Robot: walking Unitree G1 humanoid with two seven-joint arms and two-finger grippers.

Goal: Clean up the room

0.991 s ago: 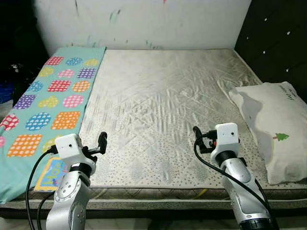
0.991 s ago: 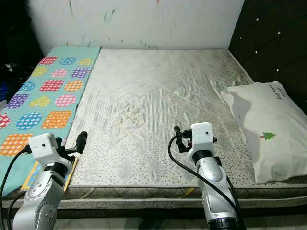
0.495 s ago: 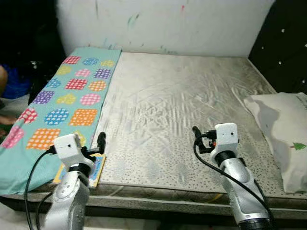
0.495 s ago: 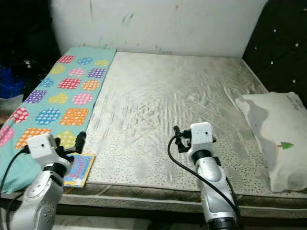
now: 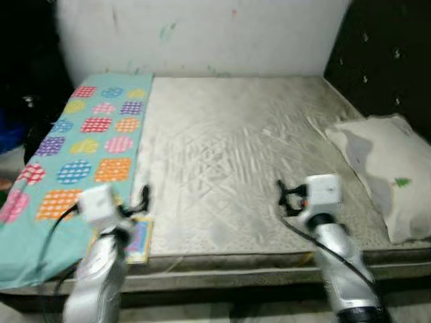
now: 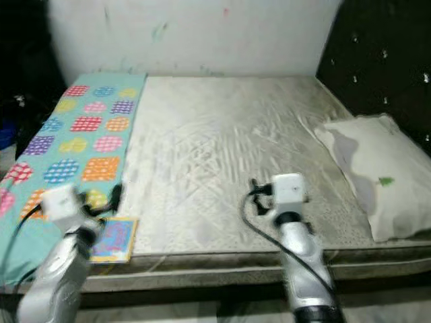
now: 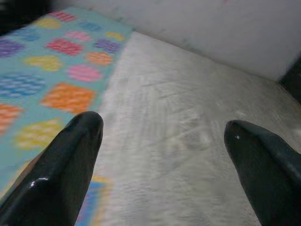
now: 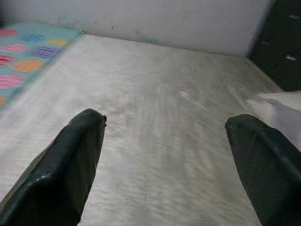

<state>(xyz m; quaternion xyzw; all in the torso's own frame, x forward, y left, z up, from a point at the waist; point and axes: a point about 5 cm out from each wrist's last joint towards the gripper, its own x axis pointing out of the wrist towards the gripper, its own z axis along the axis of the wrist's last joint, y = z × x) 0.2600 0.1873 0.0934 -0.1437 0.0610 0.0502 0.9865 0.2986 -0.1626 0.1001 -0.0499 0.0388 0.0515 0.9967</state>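
A bare bed mattress (image 5: pixel 229 141) with a wrinkled beige cover lies in front of me. Along its left side runs a teal blanket (image 5: pixel 81 141) with coloured dotted patches. A white pillow (image 5: pixel 384 168) with a small green tree print rests at the right edge. A small colourful card or booklet (image 5: pixel 138 240) lies at the near left edge, partly on the blanket. My left gripper (image 5: pixel 143 196) hovers well above that booklet, open and holding nothing (image 7: pixel 162 125). My right gripper (image 5: pixel 283 195) hangs over the mattress's near middle, open and holding nothing too (image 8: pixel 163 117).
A white wall (image 5: pixel 202 33) with paint marks stands behind the bed. A dark padded headboard (image 5: pixel 384 60) runs along the right. Dark clutter (image 5: pixel 27 101) sits in shadow left of the blanket. The bed's front edge (image 5: pixel 222 272) is just below my arms.
The camera has swung, so the whole scene shifted and blurred; more of the pillow shows now. Both arms have moved a little way with open fingers.
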